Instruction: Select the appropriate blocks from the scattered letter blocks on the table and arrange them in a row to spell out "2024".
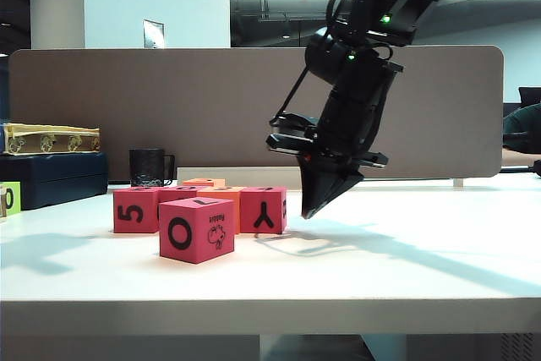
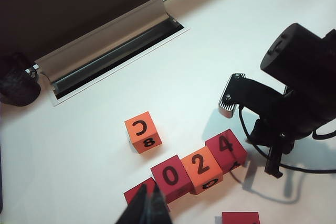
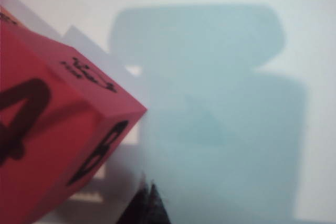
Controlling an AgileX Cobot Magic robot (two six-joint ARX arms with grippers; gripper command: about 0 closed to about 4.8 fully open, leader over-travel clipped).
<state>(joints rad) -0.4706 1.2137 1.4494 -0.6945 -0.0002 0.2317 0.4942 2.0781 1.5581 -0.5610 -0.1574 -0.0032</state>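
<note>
Letter blocks stand in a row on the white table (image 2: pixel 79 150): a red one (image 2: pixel 134 191) partly hidden by my left gripper, a red "0" (image 2: pixel 170 176), an orange "2" (image 2: pixel 199 166) and a red "4" (image 2: pixel 226 148). An orange "C" block (image 2: pixel 143 131) sits apart behind the row. A loose pink "0" block (image 1: pixel 196 228) lies in front. My left gripper (image 2: pixel 148 203) hangs shut and empty high above the row's left end. My right gripper (image 1: pixel 311 207) is shut, empty, tips down just right of the "4" block (image 3: pixel 47 129).
A grey-brown partition (image 1: pixel 169 107) closes the table's back, with a cable slot (image 2: pixel 110 45) along it. A black mug (image 1: pixel 149 166) stands at the back left, beside stacked boxes (image 1: pixel 51 166) and a green block (image 1: pixel 8 199).
</note>
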